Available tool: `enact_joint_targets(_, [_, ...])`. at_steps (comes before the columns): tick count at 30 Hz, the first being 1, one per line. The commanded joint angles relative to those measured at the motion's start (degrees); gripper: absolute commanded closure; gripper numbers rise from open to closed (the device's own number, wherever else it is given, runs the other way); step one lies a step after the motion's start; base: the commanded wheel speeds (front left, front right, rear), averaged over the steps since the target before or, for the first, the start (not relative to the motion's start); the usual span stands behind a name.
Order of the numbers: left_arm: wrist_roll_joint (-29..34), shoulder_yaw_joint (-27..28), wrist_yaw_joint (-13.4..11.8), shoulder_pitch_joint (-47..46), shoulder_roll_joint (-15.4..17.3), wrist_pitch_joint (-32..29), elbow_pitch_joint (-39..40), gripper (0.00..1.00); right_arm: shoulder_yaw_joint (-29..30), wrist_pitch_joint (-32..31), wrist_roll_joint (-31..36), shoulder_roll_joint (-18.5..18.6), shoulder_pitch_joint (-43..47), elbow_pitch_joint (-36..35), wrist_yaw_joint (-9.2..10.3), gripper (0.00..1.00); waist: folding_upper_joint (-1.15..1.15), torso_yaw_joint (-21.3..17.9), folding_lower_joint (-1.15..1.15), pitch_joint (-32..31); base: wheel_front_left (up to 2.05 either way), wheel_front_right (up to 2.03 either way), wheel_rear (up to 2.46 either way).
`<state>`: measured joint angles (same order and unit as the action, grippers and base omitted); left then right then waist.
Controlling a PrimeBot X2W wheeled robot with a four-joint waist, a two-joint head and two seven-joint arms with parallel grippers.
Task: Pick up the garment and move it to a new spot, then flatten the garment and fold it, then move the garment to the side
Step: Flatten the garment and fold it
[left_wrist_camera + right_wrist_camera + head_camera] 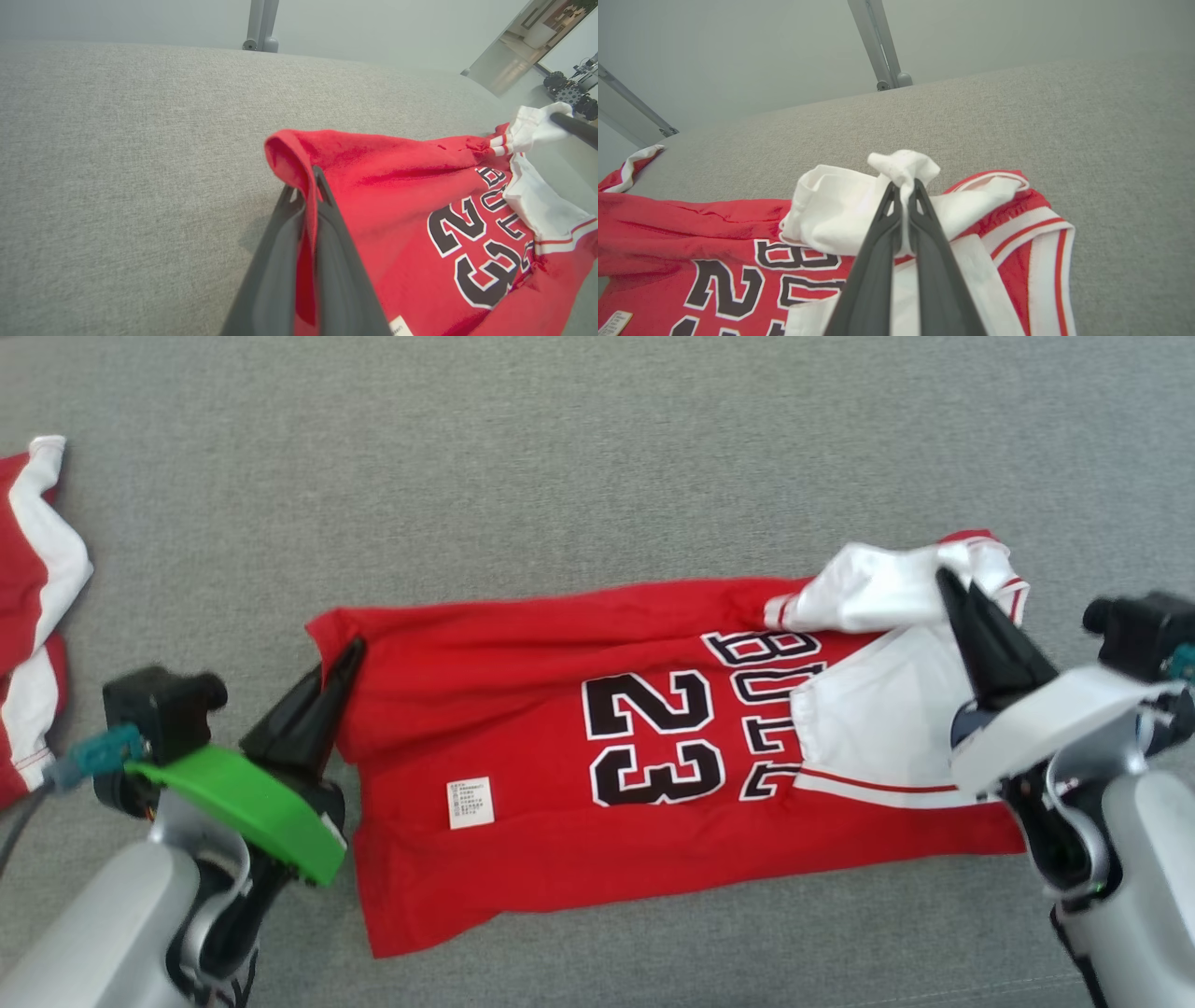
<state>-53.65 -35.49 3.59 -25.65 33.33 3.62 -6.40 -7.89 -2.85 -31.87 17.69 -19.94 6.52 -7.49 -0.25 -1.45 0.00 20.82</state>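
The garment [560, 747] is a red jersey with a black "23", white sleeves and a small white label, spread sideways on the grey fabric surface. My left gripper [350, 651] is shut on its red hem corner at the left end; in the left wrist view the red cloth [299, 158] runs between the dark fingers [275, 261]. At the right end my right gripper [954, 581] is shut on the bunched white sleeve [903, 169], and the fingers [878, 261] pinch a fold of it. The garment [668, 233] lies below.
Another red and white piece of clothing [33, 616] lies at the far left edge of the grey surface [597, 457]. Metal frame posts [882, 46] stand beyond the far edge, with a pale wall behind.
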Motion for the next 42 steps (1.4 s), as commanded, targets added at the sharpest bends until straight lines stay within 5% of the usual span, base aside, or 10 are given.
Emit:
enact_joint_targets(1, [0.48, 0.01, -0.81, 3.44, 0.91, 1.63, 1.77, 1.00, 0.71, -0.67, 0.67, -1.15, 3.66, -2.14, -0.01, 1.00, 0.25, -3.47, 0.00, -2.67, 0.00, 0.00, 0.00])
enact_joint_targets(7, [4.06, -0.99, -2.47, 13.59, 2.30, 8.87, 4.19, 1.00, 1.88, -0.64, 1.99, -6.50, 12.78, -4.72, -0.01, 1.00, 0.25, -4.96, 0.00, -2.75, 0.00, 0.00, 0.00])
enact_joint_targets(12, [8.94, 0.73, -2.99, 17.02, -0.20, 11.40, 2.92, 1.00, 2.14, 1.34, 2.84, -7.99, 14.60, -3.11, -0.01, 1.00, 0.25, -4.86, 0.00, -3.39, 0.00, 0.00, 0.00])
enact_joint_targets(27, [22.90, 12.90, 3.09, 23.83, -6.00, 11.57, 7.60, 1.00, 1.96, 0.39, 2.93, -6.98, 16.38, -1.30, -0.01, 1.00, 0.25, -4.81, 0.00, -5.39, 0.00, 0.00, 0.00])
enact_joint_targets(28, [24.06, 12.98, 3.41, 24.72, -6.20, 11.58, 7.71, 1.00, 1.97, 0.42, 3.06, -6.87, 16.51, -0.95, -0.01, 0.80, 0.25, -4.92, 0.00, -5.41, 0.00, 0.00, 0.00])
enact_joint_targets(29, [25.38, 13.05, 3.50, 25.45, -6.31, 11.58, 7.87, 1.00, 1.74, 0.10, 2.98, -6.79, 16.71, -0.67, -0.01, 0.40, 0.25, -5.04, 0.00, -5.44, 0.00, 0.00, 0.00])
enact_joint_targets(30, [26.48, 13.03, 3.57, 26.23, -6.56, 11.58, 7.86, 0.84, 1.39, -0.13, 2.79, -6.71, 16.87, -0.66, -0.01, 0.00, 0.25, -5.13, 0.00, -5.49, 0.00, 0.00, 0.00])
enact_joint_targets(32, [29.14, 13.05, 3.78, 27.67, -7.07, 11.58, 7.43, 0.20, 1.83, -0.06, 2.37, -6.24, 17.15, -0.80, -0.01, 0.00, 0.25, -5.17, 0.00, -5.52, 0.00, 0.00, 0.00])
enact_joint_targets(33, [30.09, 13.09, 3.83, 28.47, -7.56, 11.58, 6.78, 0.00, 2.09, -0.19, 2.20, -5.96, 17.29, -1.06, -0.01, 0.00, 0.25, -5.16, 0.00, -5.55, 0.00, 0.00, 0.00])
enact_joint_targets(42, [29.76, 18.02, 3.71, 30.89, -12.17, 11.59, -1.92, 0.00, 8.42, -1.99, 3.98, -5.71, 14.29, -4.59, -0.01, 0.00, 0.25, -4.93, 0.00, -5.13, 0.00, 0.00, 0.00])
